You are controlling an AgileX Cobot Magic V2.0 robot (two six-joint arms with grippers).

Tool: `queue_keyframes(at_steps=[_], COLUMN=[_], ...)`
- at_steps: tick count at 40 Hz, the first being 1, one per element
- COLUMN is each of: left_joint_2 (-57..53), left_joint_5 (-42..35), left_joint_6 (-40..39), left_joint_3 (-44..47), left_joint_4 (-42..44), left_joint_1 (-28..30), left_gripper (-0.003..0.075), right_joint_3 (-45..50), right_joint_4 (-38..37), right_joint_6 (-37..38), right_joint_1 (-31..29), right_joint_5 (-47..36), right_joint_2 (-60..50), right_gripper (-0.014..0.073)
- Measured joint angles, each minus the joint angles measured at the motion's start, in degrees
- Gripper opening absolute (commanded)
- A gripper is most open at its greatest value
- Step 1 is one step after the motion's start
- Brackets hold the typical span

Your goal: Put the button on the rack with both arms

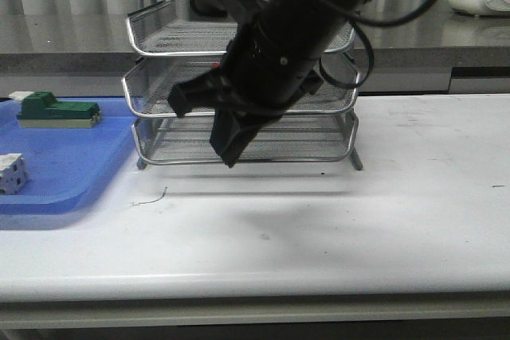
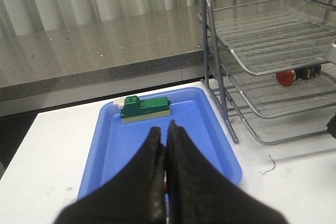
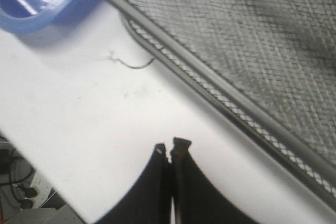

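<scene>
Silver mesh rack [image 1: 243,85], three tiers, at my twelve o'clock near the table's [image 1: 382,220] far edge. I see the button [image 2: 298,74] lying on its side on the middle tier, red head toward the blue tray [image 2: 210,129] at nine o'clock. My right gripper [image 3: 170,150], fingers pressed together, hangs just before the rack's front rim. My left gripper [image 2: 167,135], likewise closed and empty, is held level, high above the table and short of the tray, pointing toward it.

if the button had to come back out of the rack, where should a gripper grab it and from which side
Probably by the silver collar behind the red head of the button, which lies on its side on the middle tier of the rack. Come in level through the open front; the tier above blocks a top approach.
</scene>
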Motion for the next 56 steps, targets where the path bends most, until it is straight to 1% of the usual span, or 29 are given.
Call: queue_keyframes(at_steps=[7, 12, 22, 29, 36, 46, 56], left_joint_2=[0.0, 0.0, 0.0, 0.0, 0.0, 0.0, 0.0], left_joint_5=[0.0, 0.0, 0.0, 0.0, 0.0, 0.0, 0.0], left_joint_6=[0.0, 0.0, 0.0, 0.0, 0.0, 0.0, 0.0], left_joint_3=[0.0, 0.0, 0.0, 0.0, 0.0, 0.0, 0.0], left_joint_4=[0.0, 0.0, 0.0, 0.0, 0.0, 0.0, 0.0], left_joint_1=[0.0, 0.0, 0.0, 0.0, 0.0, 0.0, 0.0], left_gripper=[-0.0019, -0.0019, -0.0019, -0.0019, -0.0019, -0.0019, -0.0019], right_joint_3=[0.0, 0.0, 1.11, 10.29, 21.78, 38.25, 49.88], right_joint_4=[0.23, 0.23, 0.23, -0.01, -2.85, -4.32, -4.32], right_joint_6=[0.0, 0.0, 0.0, 0.0, 0.0, 0.0, 0.0], right_joint_1=[-1.24, -3.67, -10.85, -17.62, -21.66, -22.09, -22.18], right_joint_5=[8.0, 12.74, 15.3, 13.27, 9.91, 4.11, 3.23], right_joint_2=[-7.39, -12.5, -22.94, -33.89, -47.02, -66.24, -82.51], right_gripper=[-0.006, -0.006, -0.006, -0.006, -0.006, -0.006, -0.006])
